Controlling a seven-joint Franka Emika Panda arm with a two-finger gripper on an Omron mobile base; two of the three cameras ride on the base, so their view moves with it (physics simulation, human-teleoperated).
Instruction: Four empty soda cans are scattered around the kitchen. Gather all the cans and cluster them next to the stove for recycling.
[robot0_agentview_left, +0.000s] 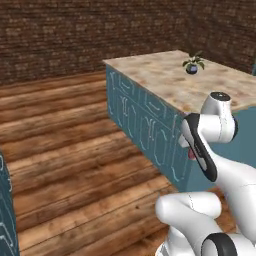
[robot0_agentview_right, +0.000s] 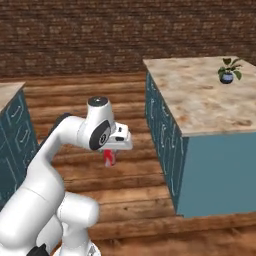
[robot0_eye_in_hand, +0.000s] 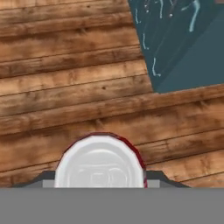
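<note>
A red soda can with a silver top hangs under the hand, above the wooden floor. My gripper is shut on it, with one dark fingertip on either side of the can. From the right base the gripper is held low in front of the arm, left of the island. In the left base view only a sliver of the red can peeks out behind the forearm. The stove and the other cans are out of view.
A kitchen island with teal cabinet fronts and a beige stone top stands to the right, close to the arm. A small potted plant sits on it. Another teal cabinet stands at the left. Bare wooden floor lies between, brick wall behind.
</note>
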